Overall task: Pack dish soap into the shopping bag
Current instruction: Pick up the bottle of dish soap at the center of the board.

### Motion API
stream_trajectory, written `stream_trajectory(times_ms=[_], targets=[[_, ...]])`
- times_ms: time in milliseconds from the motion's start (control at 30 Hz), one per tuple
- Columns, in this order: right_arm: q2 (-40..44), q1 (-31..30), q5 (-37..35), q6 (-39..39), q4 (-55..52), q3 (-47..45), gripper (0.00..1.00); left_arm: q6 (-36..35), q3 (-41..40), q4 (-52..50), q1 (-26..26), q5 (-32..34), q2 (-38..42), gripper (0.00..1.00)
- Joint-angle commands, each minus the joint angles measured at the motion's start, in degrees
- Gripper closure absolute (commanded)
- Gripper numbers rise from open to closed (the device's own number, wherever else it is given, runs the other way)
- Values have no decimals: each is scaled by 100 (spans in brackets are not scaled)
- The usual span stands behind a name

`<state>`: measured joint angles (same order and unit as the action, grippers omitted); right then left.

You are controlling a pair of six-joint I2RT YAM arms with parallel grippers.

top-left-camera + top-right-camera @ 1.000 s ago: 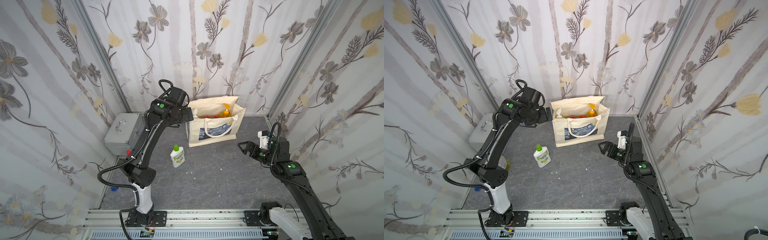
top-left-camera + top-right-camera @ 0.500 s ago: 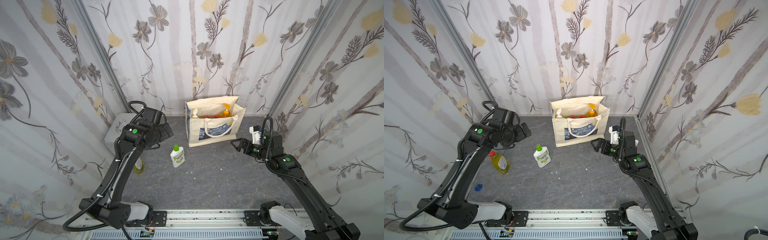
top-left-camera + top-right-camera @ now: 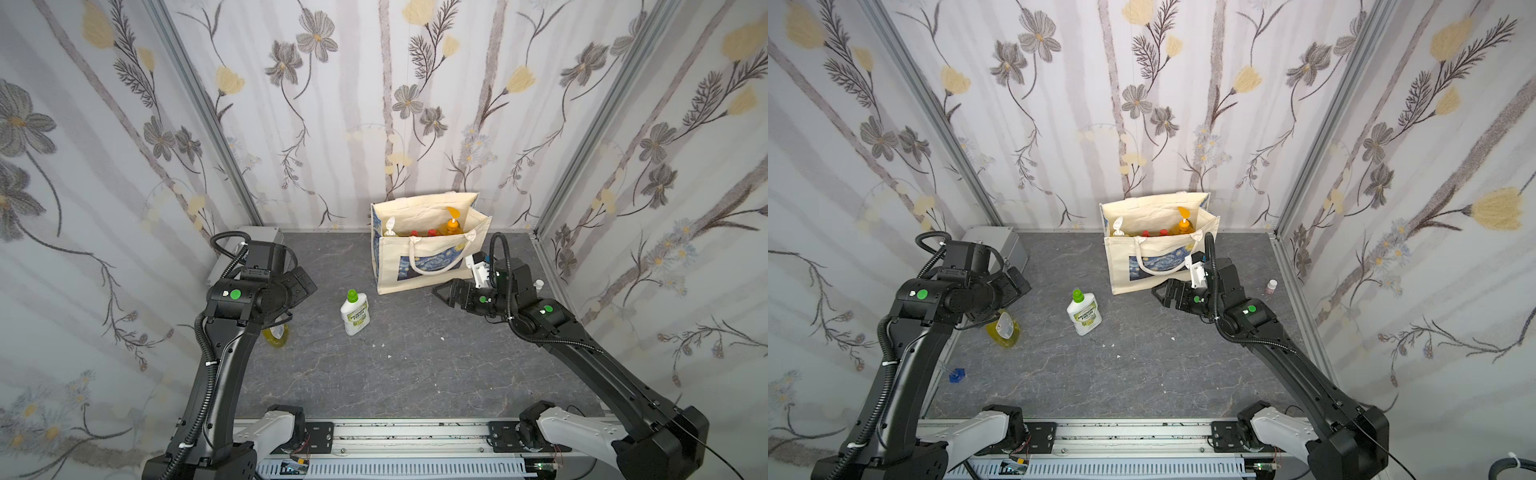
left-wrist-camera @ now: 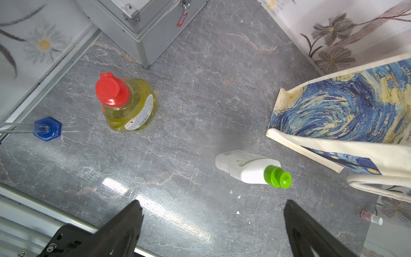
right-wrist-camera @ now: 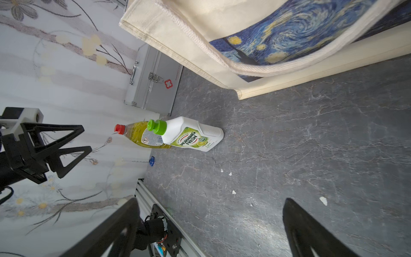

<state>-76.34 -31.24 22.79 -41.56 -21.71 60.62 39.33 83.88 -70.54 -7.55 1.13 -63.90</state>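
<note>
Yellow-green bottle [image 4: 126, 104] is standing upright below the left jaws, offset sideways; right jaws are sitting farther off; both pairs spread, empty.

The cream shopping bag [image 3: 390, 262], printed with blue-and-yellow swirls, stood upright and open near the back wall, one handle hanging down its front. Four bottle tops showed in a row inside it: a white pump [image 3: 390, 226], two red caps [image 3: 414, 233] and an orange pump bottle [image 3: 452, 224]. Their bodies were mostly hidden, though they seemed upright. Outside, a white bottle with green cap [image 3: 355, 318] stood upright near the bag's front left corner. A yellow-green bottle with red cap [image 4: 131, 106] stood upright farther left, well apart.
</note>
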Motion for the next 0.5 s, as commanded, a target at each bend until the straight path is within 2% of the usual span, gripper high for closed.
stream_trajectory(times_ms=[0, 133, 200, 300, 467], targets=[[-391, -400, -171, -744, 175, 485, 0, 196, -20, -51, 17, -188, 125, 0], [-1127, -988, -413, -1333, 13, 1295, 0, 212, -20, -102, 17, -391, 293, 0], [-1469, -1260, -762, -1507, -297, 1806, 0, 126, -158, -92, 17, -524, 332, 0], [-2312, -1676, -1244, -1870, -1322, 2873, 0, 130, -331, -114, 26, -697, 406, 0], [-3580, -1968, -1438, -2483, -3139, 4766, 0, 249, -714, -54, 26, -948, 772, 0]])
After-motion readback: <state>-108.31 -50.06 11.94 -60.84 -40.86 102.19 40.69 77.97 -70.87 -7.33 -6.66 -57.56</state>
